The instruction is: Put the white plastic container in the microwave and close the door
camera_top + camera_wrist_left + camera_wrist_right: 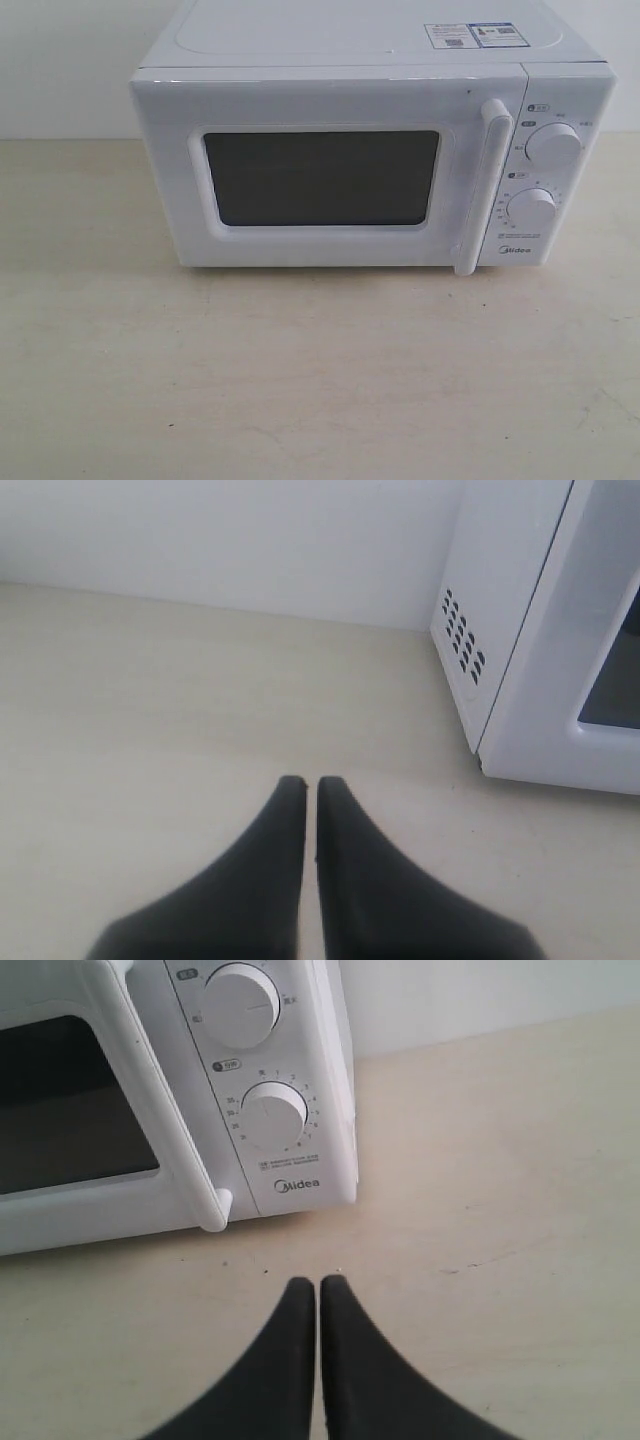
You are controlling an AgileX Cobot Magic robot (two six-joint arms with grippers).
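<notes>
Left tool and right tool, bottom centre: both fully closed, empty. Container unseen, perhaps behind the closed door; likely light, stiff; grip its rim.

The door hides the microwave interior; sticker print unreadable.

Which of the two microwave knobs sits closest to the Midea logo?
The lower knob, directly above the Midea logo and ringed with numbers. The upper knob sits higher on the control panel of the microwave.
</notes>
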